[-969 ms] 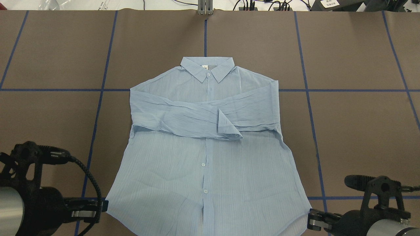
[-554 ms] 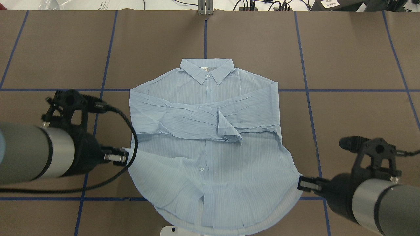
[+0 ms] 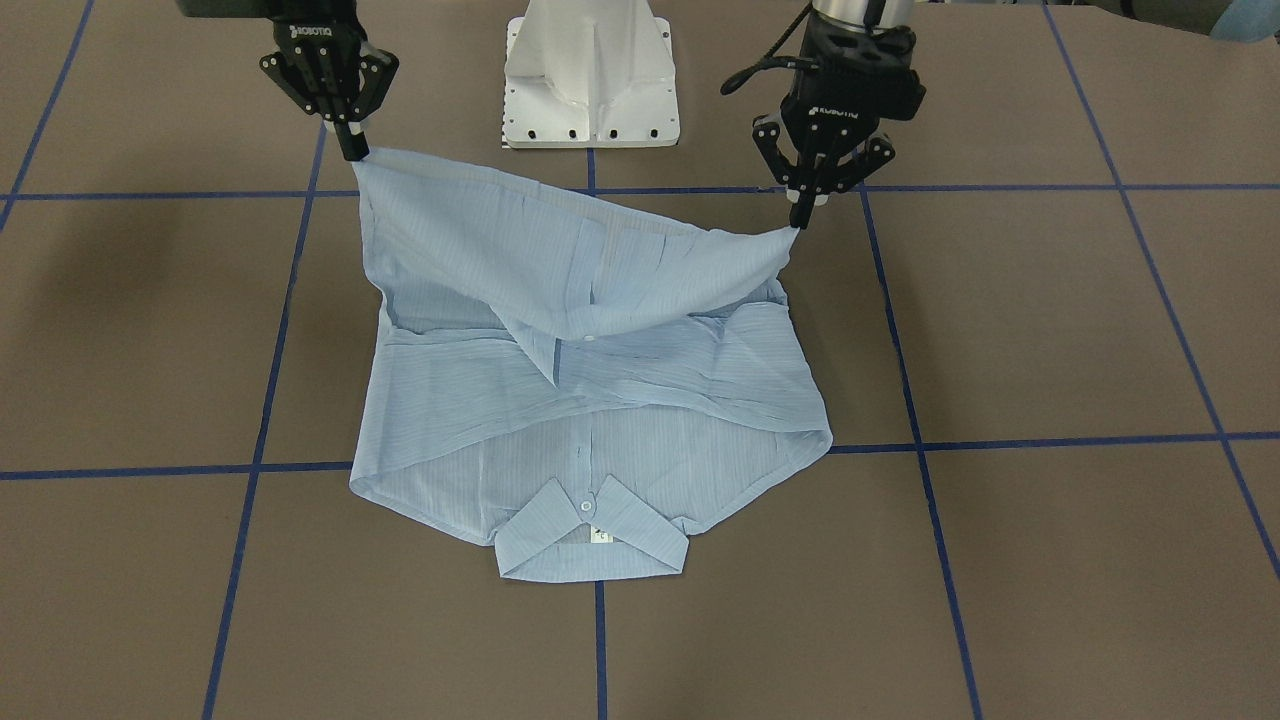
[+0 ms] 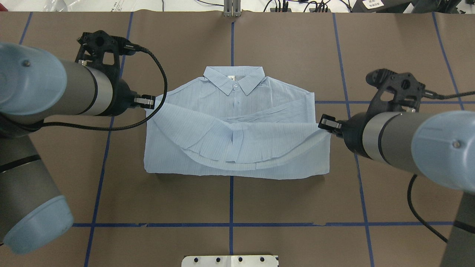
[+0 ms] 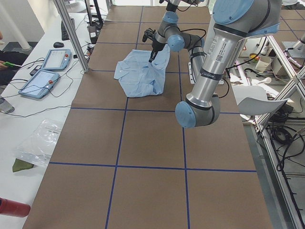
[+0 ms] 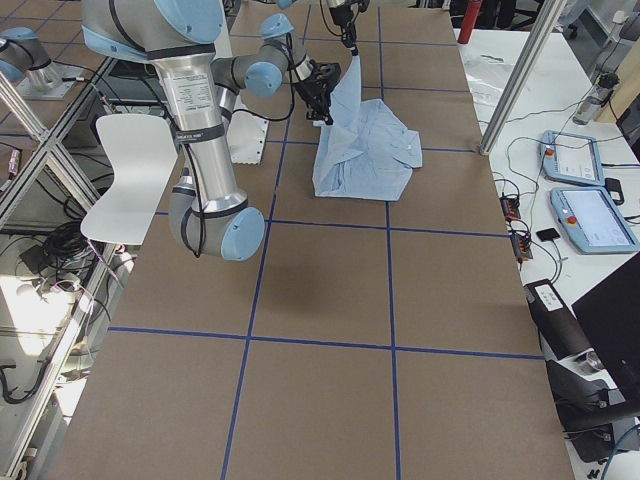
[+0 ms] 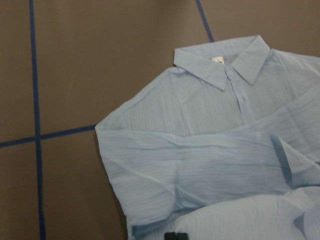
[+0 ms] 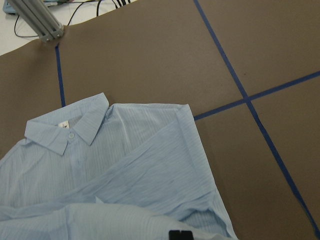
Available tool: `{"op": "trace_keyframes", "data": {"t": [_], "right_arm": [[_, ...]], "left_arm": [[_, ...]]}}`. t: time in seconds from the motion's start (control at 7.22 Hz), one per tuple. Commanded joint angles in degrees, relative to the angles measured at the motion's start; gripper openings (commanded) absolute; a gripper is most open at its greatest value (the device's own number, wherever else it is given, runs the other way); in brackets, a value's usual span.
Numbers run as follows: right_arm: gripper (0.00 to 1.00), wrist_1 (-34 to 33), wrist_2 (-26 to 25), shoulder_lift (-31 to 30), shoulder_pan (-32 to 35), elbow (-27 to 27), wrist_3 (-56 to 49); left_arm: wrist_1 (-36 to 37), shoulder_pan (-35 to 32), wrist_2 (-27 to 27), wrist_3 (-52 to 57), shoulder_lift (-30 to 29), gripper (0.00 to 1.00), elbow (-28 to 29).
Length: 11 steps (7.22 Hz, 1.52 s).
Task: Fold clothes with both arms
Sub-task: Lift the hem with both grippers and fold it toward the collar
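Note:
The pale-blue striped shirt (image 4: 237, 168) lies front up on the brown table, its collar (image 4: 234, 78) on the far side and its sleeves folded across the chest. My left gripper (image 4: 150, 101) is shut on one hem corner and is seen again in the front-facing view (image 3: 797, 222). My right gripper (image 4: 323, 122) is shut on the other hem corner (image 3: 355, 152). The lower half hangs lifted between them, sagging over the sleeves (image 3: 600, 290). Both wrist views look down on the collar and chest (image 7: 200, 150) (image 8: 125, 165).
The white pedestal base (image 3: 592, 75) stands at the robot's edge of the table. Blue tape lines (image 4: 107, 148) grid the brown surface. A metal post (image 4: 232, 9) stands at the far edge. A side bench with tablets (image 5: 45, 71) runs past that far edge.
Both grippers have come away from the near table edge and travelled toward the collar with the hem corners. The shirt's lower half has come off the table and now arches over the sleeves.

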Motion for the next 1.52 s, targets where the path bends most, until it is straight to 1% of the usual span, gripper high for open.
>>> {"op": "trace_keyframes", "data": {"t": [0.0,0.28,0.42,0.55,0.69,0.83,0.97,1.11,1.25,1.38], "right_arm": [[0.00,4.9,0.5,4.8,6.1,-11.6,-2.3],[0.00,19.3,0.4,4.9,8.2,-25.4,-4.8],[0.00,25.2,0.4,4.9,9.0,-31.0,-7.5],[0.00,28.9,0.4,4.9,9.3,-35.8,-7.9],[0.00,33.3,0.3,4.9,9.4,-39.2,-8.1],[0.00,34.4,0.2,4.9,9.6,-41.1,-8.4],[0.00,34.5,0.2,4.9,9.7,-41.4,-8.9],[0.06,34.5,0.2,4.9,10.0,-41.4,-8.9],[0.99,34.5,0.3,5.7,10.3,-41.4,-9.4],[1.00,34.2,1.5,6.7,10.9,-40.8,-10.7]], "left_arm": [[-7.1,-2.0,2.6,0.1,-2.3,0.00,9.4],[-18.5,-2.1,5.7,0.2,-2.2,0.00,21.2],[-23.1,-2.0,6.8,0.2,-2.3,0.00,26.3],[-28.1,-2.0,8.1,0.3,-2.4,0.00,32.0],[-31.6,-2.0,8.2,0.9,-2.4,0.00,35.2],[-31.9,-2.1,8.2,2.9,-2.3,0.00,35.7],[-31.9,-2.1,8.2,3.3,-2.2,0.00,35.6],[-32.0,-2.1,8.1,3.5,-2.2,0.00,35.5],[-33.2,-2.6,7.6,7.6,-2.0,0.89,35.1],[-36.6,-3.4,6.7,10.6,-1.4,1.00,33.4]]}}
